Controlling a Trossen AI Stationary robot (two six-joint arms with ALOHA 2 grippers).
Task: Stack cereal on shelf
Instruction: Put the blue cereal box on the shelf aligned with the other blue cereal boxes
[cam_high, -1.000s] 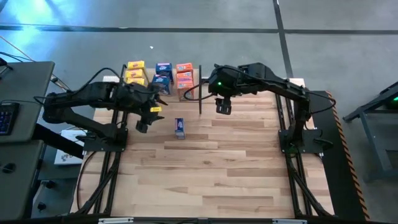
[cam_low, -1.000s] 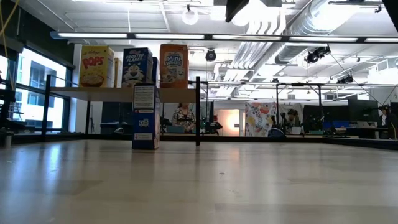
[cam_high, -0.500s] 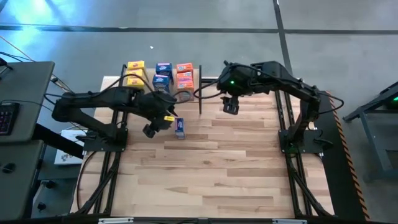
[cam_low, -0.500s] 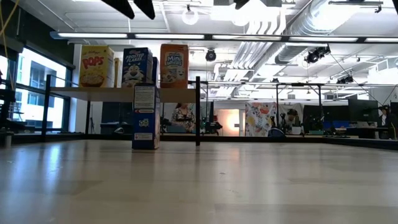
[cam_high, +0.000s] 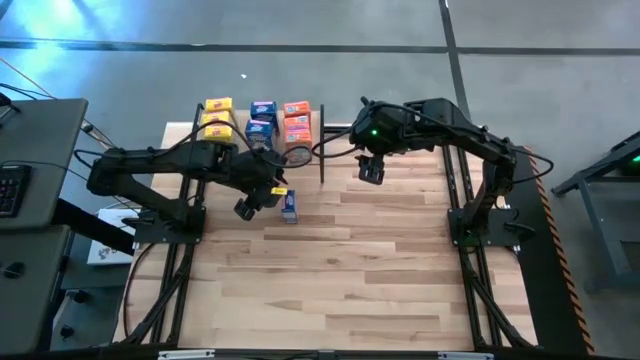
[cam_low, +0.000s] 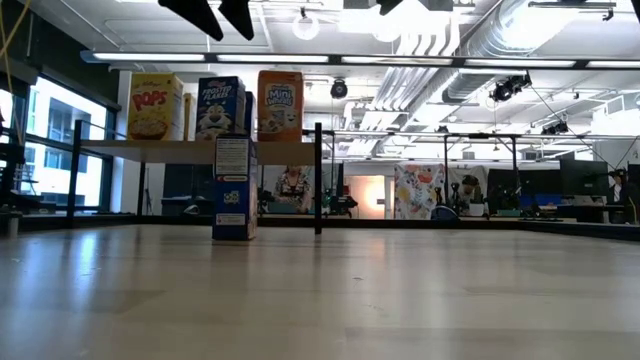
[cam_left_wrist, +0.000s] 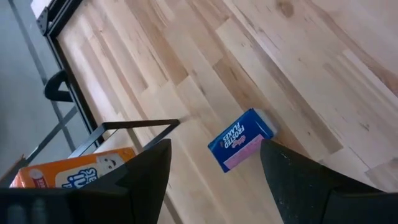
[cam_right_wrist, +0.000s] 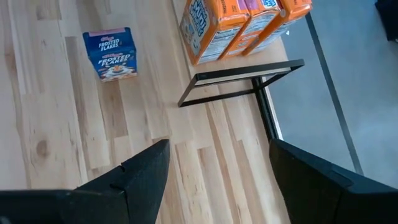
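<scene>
Left gripper (cam_high: 256, 199), fingers apart, hovers beside 1 blue cereal box (cam_high: 289, 205).

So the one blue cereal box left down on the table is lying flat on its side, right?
Not quite: the blue cereal box on the table is standing upright, as the low view shows. It is indeed the only box off the shelf.
</scene>
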